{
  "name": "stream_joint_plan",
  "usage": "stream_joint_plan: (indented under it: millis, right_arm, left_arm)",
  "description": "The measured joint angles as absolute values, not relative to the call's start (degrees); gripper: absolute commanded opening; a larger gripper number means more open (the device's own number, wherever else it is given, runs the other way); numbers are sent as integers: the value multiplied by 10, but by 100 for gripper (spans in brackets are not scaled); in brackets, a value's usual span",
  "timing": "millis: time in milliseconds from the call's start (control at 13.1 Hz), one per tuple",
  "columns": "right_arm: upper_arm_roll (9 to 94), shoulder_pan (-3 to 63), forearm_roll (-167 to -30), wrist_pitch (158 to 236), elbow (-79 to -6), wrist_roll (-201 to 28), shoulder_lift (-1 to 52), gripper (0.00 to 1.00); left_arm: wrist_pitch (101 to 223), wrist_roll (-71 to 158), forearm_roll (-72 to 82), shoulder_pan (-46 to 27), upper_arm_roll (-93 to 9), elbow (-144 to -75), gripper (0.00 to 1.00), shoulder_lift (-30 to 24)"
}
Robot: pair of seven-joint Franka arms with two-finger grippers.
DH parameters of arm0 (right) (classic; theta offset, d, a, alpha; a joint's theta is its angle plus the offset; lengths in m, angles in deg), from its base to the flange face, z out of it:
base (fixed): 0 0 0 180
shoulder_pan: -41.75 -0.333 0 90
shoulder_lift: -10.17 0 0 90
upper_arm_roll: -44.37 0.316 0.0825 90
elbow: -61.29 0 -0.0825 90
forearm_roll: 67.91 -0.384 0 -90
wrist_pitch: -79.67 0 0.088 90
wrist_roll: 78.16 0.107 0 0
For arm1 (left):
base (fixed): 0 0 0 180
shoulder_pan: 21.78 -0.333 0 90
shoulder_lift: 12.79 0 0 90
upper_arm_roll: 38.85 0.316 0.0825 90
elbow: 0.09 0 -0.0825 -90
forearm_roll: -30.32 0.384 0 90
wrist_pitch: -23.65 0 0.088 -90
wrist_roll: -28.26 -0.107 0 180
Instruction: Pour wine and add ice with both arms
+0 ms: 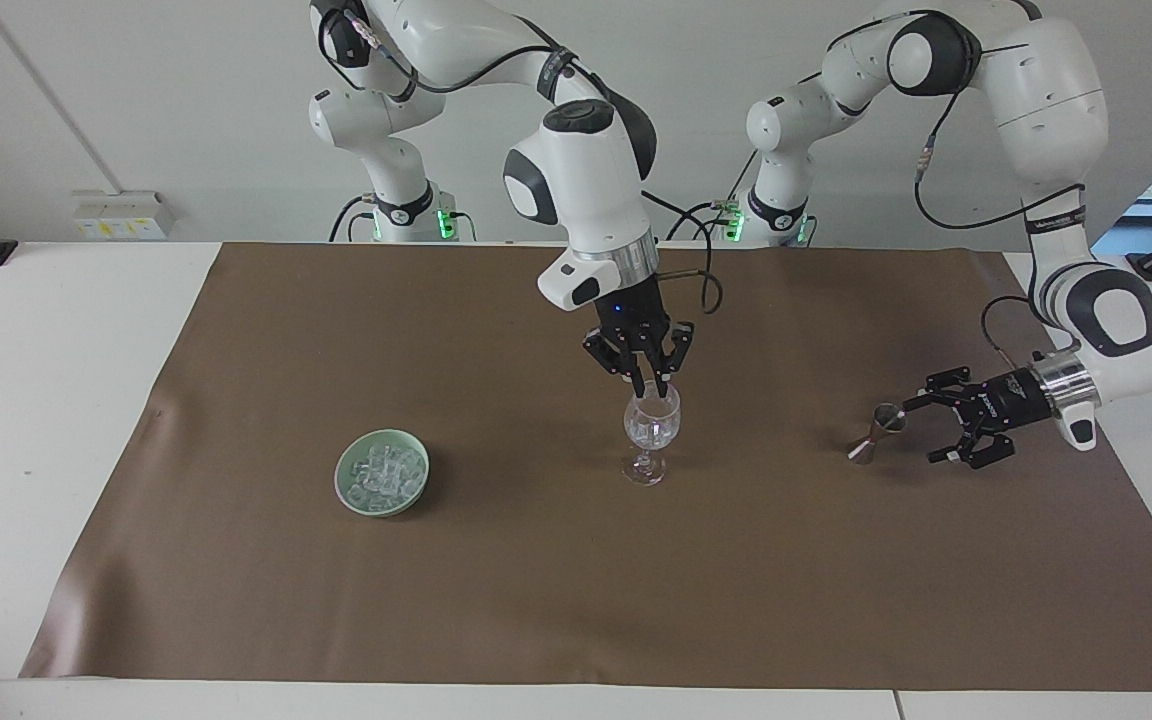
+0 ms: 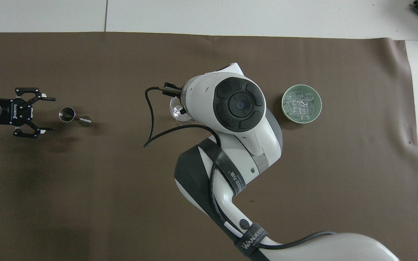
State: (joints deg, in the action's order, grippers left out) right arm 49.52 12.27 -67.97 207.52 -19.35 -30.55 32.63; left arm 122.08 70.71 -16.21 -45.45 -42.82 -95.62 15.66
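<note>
A clear stemmed glass (image 1: 652,428) stands mid-mat with a few clear ice chunks in its bowl; only its edge shows in the overhead view (image 2: 175,108). My right gripper (image 1: 657,388) hangs just above its rim, pointing down; my own wrist hides it in the overhead view. More ice (image 1: 383,478) is heaped in a green bowl (image 1: 339,480), also seen from above (image 2: 283,105). A small metal jigger (image 1: 876,430) stands toward the left arm's end. My left gripper (image 1: 921,430) is open, empty and slanting down, a short way from the jigger (image 2: 66,114).
A brown mat (image 1: 496,600) covers most of the white table. The right arm's elbow and cable reach over the mat between the robots and the glass.
</note>
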Motion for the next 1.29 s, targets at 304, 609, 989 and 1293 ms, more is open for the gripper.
stream_joint_plan:
  millis: [304, 609, 989, 1293]
  right_arm:
    - [494, 185, -691, 1966, -180, -436, 264, 38]
    - [493, 265, -708, 1792, -182, -603, 191, 44]
    - [492, 334, -710, 1674, -250, -731, 107, 50]
    - [492, 363, -709, 1673, -322, -753, 70, 52]
  left_arm:
    - [1218, 668, -78, -453, -435, -907, 100, 135]
    - [1217, 600, -16, -443, -439, -887, 100, 111]
    - [1217, 545, 46, -417, -440, -884, 100, 60]
    - [1217, 529, 85, -395, -440, -883, 100, 18]
